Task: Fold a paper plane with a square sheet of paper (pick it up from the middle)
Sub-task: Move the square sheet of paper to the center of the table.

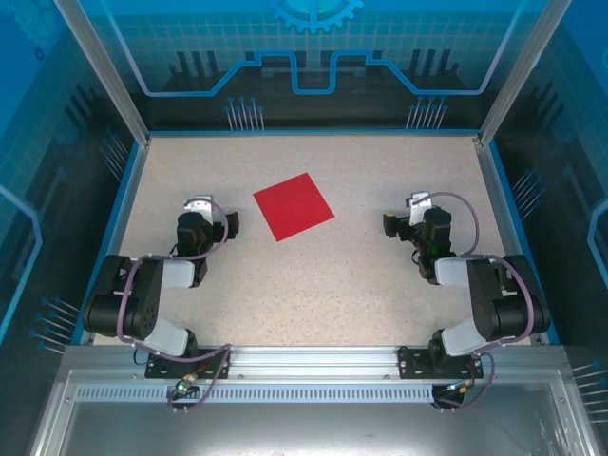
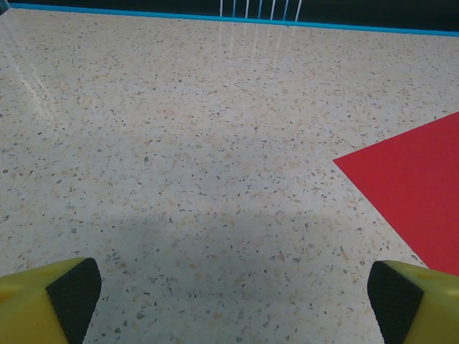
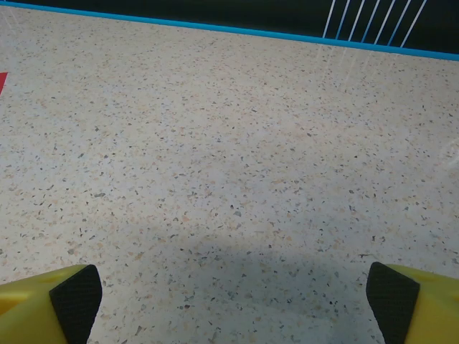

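Zero progress: flat square sheet of thin bright red paper (image 1: 294, 206) unfolded on speckled desk (image 1: 313, 285). Left end effector (image 2: 233, 304), right end effector (image 3: 233, 304) both released, empty. Pickup pending.

Square sheet of paper (image 1: 294, 206): bright red, plain, unmarked, unfolded. It lay flat on the speckled tabletop (image 1: 313, 294), turned slightly askew to the table edges. It sat just left of centre, in the far half. No creases or lifted corners were visible.
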You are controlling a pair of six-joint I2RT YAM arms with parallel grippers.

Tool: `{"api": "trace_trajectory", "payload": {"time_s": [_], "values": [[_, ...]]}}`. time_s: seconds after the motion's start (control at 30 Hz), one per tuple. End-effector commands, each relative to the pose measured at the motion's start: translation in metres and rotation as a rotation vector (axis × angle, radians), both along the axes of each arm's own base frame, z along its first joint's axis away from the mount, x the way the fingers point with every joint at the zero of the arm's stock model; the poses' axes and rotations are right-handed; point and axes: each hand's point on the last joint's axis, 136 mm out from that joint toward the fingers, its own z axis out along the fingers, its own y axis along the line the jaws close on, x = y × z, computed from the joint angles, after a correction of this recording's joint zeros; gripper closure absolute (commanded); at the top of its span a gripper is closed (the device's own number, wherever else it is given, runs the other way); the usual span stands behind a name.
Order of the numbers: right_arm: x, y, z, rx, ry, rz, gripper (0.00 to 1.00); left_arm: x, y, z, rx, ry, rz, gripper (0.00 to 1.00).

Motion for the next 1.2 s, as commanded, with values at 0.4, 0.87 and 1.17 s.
{"api": "trace_trajectory", "payload": {"time_s": [0.4, 0.87, 1.17], "values": [[0.005, -0.003, 0.005, 0.001, -0.012, 0.002, 0.01, 0.007, -0.001, 0.007, -0.006, -0.016, -0.018, 0.01], [0.003, -0.01, 0.021, -0.009, -0.025, -0.049, 0.01, 0.004, 0.011, 0.015, -0.005, -0.033, 0.057, 0.01], [-0.014, 0.037, 0.077, 0.069, 0.172, -0.035, 0.01, -0.023, 0.021, 0.07, -0.153, 0.086, 0.214, 0.01]]}}
